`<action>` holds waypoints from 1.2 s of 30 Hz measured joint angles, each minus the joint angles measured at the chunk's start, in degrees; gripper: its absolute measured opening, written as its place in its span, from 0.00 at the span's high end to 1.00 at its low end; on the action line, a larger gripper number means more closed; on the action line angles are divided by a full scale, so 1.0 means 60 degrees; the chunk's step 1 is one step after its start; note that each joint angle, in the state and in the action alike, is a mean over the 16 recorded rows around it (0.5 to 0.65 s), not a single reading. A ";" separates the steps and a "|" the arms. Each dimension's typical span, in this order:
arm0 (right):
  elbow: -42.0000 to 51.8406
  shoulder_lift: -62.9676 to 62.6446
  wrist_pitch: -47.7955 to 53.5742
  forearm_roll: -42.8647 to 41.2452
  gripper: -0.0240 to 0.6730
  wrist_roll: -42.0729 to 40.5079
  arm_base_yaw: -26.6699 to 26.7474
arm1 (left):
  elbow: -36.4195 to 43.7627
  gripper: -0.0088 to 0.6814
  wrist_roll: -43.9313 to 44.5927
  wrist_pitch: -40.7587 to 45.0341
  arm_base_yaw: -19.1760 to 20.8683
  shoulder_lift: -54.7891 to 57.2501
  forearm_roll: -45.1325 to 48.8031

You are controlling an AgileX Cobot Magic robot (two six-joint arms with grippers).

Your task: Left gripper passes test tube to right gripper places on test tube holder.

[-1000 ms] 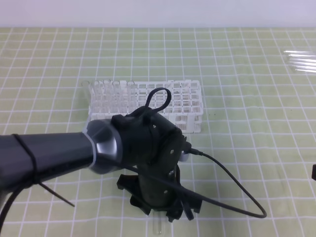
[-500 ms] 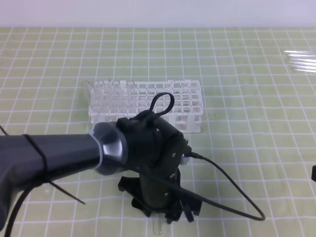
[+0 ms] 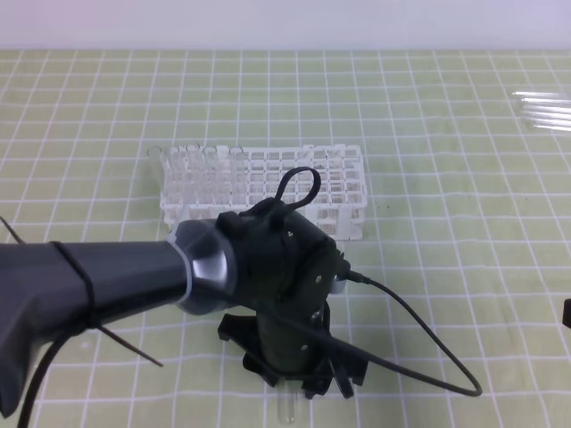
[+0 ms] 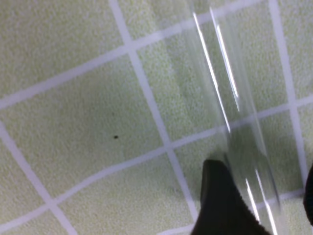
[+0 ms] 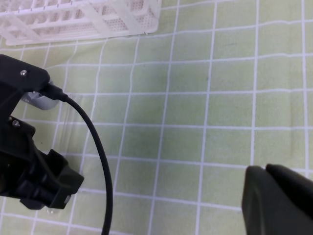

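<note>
Glass is slippery: the left gripper [image 3: 299, 385], jaws spread around the lying test tube [image 4: 234, 117], not yet clamped, could roll it away in closing, while the right gripper [image 5: 281, 198] waits clenched and empty.

1. This looks like a lab or robot test bench staged for laboratory handling.
2. A white test tube holder [image 3: 268, 189] stands on the surface [image 3: 446, 178], with clear glass tubes upright in its left holes.
3. The surface is covered with a pale green mat ruled in a white grid.
4. More clear tubes [image 3: 544, 109] lie at the far right edge.
5. A plain pale wall [image 3: 285, 22] runs behind.
</note>
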 joint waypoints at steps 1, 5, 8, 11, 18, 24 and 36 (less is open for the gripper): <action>0.0000 0.0000 0.0002 0.0007 0.99 -0.0012 0.0000 | -0.0005 0.50 -0.0001 0.0013 0.0000 0.0012 0.0002; 0.0000 0.0000 0.0007 0.0032 0.99 -0.0060 0.0000 | -0.0011 0.50 -0.0007 0.0026 0.0000 0.0030 0.0008; 0.0000 0.0000 0.0010 0.0050 0.99 -0.0096 0.0000 | -0.0002 0.50 -0.0009 0.0031 0.0000 0.0028 0.0008; 0.0000 0.0000 0.0014 0.0068 0.99 -0.0132 0.0000 | -0.0010 0.50 -0.0005 0.0045 0.0000 0.0030 0.0011; 0.0000 0.0000 0.0018 0.0094 0.99 -0.0160 0.0000 | -0.0025 0.56 0.0021 0.0201 0.0000 0.0033 0.0077; 0.0000 0.0000 0.0018 0.0108 0.99 -0.0164 0.0000 | -0.0029 0.69 0.0058 0.0470 0.0000 0.0033 0.0217; 0.0000 0.0000 0.0018 0.0127 0.99 -0.0187 0.0000 | -0.0323 0.89 0.0331 0.1037 0.0000 -0.0002 0.0427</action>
